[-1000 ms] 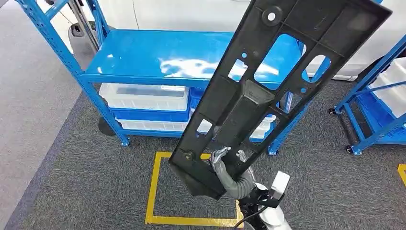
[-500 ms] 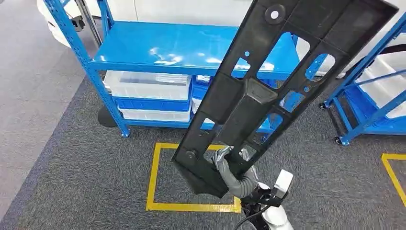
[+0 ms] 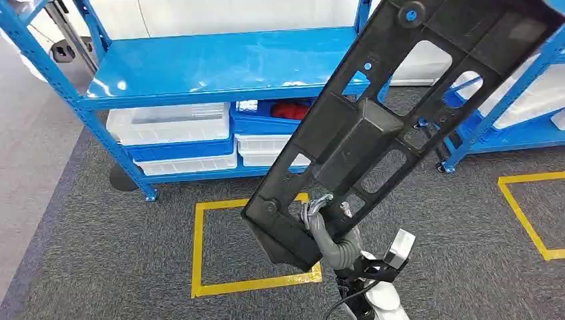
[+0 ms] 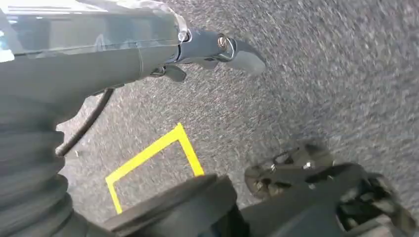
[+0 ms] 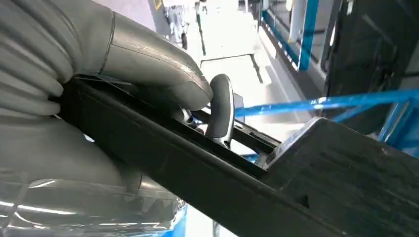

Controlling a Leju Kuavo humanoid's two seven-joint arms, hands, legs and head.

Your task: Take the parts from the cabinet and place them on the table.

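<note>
Right hand (image 3: pixel 324 217) holding the long black part (image 3: pixel 393 107) up in front of the blue rack (image 3: pixel 220 67).

You've got the part gripped near its lower end, fingers (image 5: pixel 221 111) hooked through one of its cut-outs with the thumb pressed on the other face, and it slants up and away to the right, crossing the rack's top shelf in the head view. Under that shelf you can see clear bins (image 3: pixel 170 123) and a blue bin (image 3: pixel 270 120) with something red inside. Below the part, a yellow tape square (image 3: pixel 200 253) marks the grey carpet (image 3: pixel 100 260). Your left hand (image 4: pixel 212 49) hangs over the carpet, its fingers open.
</note>
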